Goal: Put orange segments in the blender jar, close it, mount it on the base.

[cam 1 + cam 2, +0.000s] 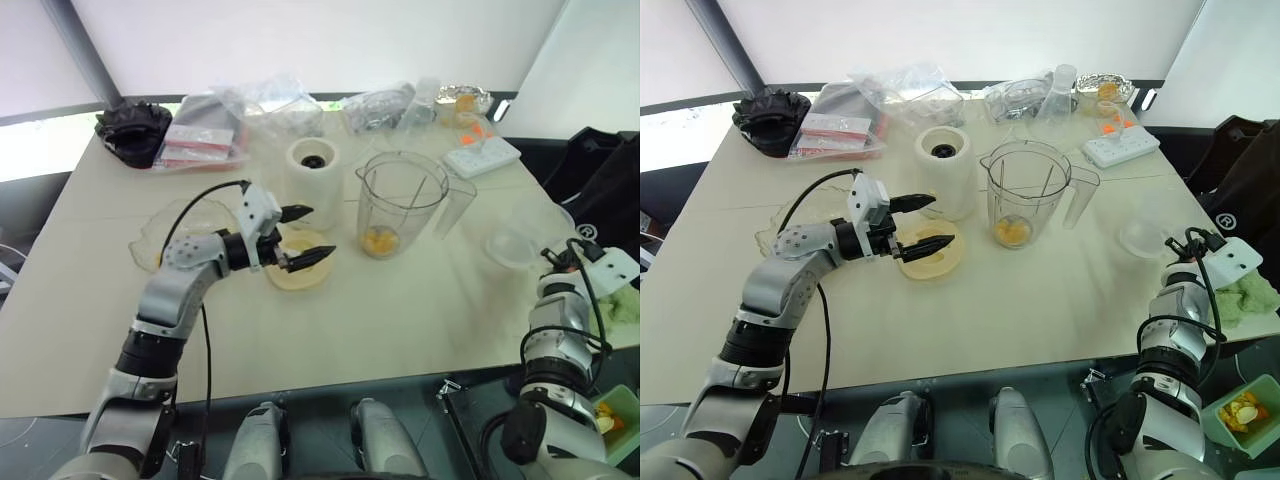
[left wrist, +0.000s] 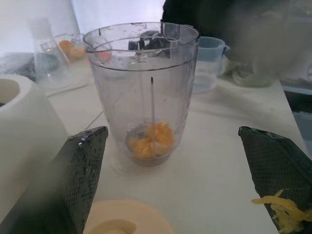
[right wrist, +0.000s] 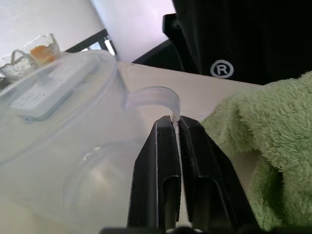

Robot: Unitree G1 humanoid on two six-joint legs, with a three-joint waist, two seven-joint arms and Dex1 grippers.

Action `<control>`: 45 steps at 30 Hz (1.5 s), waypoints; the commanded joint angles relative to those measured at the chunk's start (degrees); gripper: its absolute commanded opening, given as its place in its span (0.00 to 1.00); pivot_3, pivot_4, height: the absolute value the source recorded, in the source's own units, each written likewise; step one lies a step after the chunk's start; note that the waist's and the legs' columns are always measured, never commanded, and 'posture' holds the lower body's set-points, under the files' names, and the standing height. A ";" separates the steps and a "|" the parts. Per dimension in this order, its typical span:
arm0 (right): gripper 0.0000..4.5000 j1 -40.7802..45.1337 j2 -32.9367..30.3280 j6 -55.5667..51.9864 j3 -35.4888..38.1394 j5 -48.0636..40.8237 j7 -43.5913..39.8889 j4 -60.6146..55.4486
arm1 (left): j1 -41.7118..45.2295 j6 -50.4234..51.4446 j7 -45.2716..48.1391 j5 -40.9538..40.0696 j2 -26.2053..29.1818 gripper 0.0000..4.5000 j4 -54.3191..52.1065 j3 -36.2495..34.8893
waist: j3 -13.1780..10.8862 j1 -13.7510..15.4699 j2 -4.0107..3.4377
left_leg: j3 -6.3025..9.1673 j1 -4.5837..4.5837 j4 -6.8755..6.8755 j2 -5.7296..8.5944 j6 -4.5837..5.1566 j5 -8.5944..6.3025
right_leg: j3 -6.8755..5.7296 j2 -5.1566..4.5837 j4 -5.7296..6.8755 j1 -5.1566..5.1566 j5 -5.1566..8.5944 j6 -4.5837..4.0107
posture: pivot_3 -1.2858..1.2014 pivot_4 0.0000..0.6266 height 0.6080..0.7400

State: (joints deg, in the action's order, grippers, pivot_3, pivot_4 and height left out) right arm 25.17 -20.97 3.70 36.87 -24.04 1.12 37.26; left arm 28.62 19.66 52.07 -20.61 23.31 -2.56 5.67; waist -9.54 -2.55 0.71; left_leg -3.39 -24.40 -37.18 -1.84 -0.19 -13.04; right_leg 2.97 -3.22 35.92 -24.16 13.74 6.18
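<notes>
The blender jar [image 1: 400,200] stands upright at mid-table without a lid, and several orange segments [image 2: 148,141] lie at its bottom. Left of it is the base [image 1: 313,170], a cream cylinder with a black socket on top. My left gripper [image 1: 318,232] hovers open and empty over a flat cream lid [image 1: 297,275], pointing at the jar; orange pulp sticks to one of its fingers [image 2: 282,209]. At the table's right edge my right gripper [image 3: 175,119] is shut on the handle of a clear plastic cup [image 1: 512,248].
A clear scalloped bowl [image 1: 160,235] lies behind my left arm. The jar's slim clear handle is on its right, a white power strip [image 1: 482,155] behind it. Bags [image 1: 210,130] crowd the far edge. A green towel [image 3: 273,146] lies beside my right gripper.
</notes>
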 commanded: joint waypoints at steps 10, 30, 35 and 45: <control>0.56 -11.07 0.58 -6.78 -1.63 0.14 2.64 -18.00 | 1.92 -1.81 1.10 0.13 0.76 1.00 1.26 -0.82 | 0.00 0.29 0.00 | 0.07 0.00 0.01 0.00 0.00 0.00 | 0.00 0.00 0.02 0.00 0.02 0.02 | 0.52 0.24 1.00; 0.56 -44.39 -19.85 -43.51 2.68 -31.97 -15.93 -84.28 | 33.09 -21.98 26.17 16.18 3.92 1.00 53.63 9.75 | -0.16 1.68 0.40 | 0.25 -0.11 -0.06 0.02 -0.01 -0.01 | -0.02 -0.06 -0.18 -0.07 0.11 0.04 | 0.52 0.24 1.00; 0.56 -42.82 -21.97 -45.20 2.94 -34.55 -12.40 -87.56 | 41.33 -33.07 27.11 24.60 1.11 1.00 69.45 13.41 | -0.16 2.15 0.44 | 0.28 -0.51 -0.07 0.04 0.01 -0.02 | -0.17 -0.05 -0.52 -0.14 0.09 0.02 | 0.52 0.24 1.00; 0.57 -46.36 -19.90 -44.80 4.26 -36.18 -5.41 -93.72 | 44.87 -43.38 19.16 37.43 -2.67 0.72 78.07 17.88 | -0.16 3.23 0.45 | 0.34 -0.99 -0.26 0.06 0.22 -0.15 | -0.27 -0.03 -0.57 -0.46 0.06 0.08 | 0.52 0.24 1.00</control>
State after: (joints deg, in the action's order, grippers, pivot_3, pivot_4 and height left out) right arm -20.94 -41.13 -42.07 39.38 -59.30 -5.15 -54.42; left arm 71.44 -22.14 72.63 15.19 20.80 75.54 23.25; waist -9.70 0.68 1.16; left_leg -3.03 -25.40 -37.50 -1.79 0.03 -13.19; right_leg 2.69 -3.24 35.38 -24.61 13.80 6.25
